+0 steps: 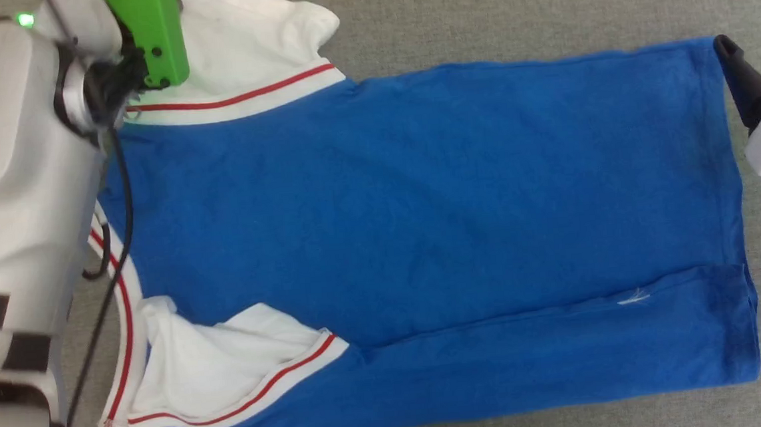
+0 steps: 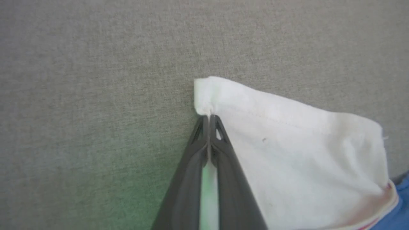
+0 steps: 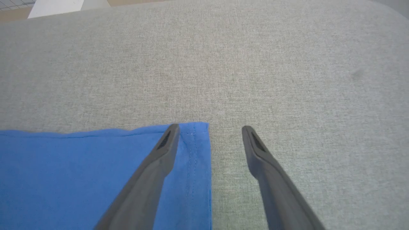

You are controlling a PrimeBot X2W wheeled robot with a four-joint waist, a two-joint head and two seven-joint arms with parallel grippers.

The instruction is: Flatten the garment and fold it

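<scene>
White sleeve [image 2: 287, 143] of the garment [image 1: 420, 204] sits pinched in left fingers [image 2: 228, 166]; right fingers [image 3: 150, 179] spread wide.

The garment [image 1: 421, 224], royal blue with white, red-striped sleeves [image 1: 254, 41], lies spread flat, lower edge folded over.

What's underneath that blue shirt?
The shirt lies on a grey cloth-covered surface, visible around its edges. Whatever sits directly beneath is covered, so I cannot tell.

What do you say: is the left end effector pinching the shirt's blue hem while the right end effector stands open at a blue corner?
No: the left end effector pinches the white sleeve of the garment, as the left wrist view shows. The rest holds.
</scene>
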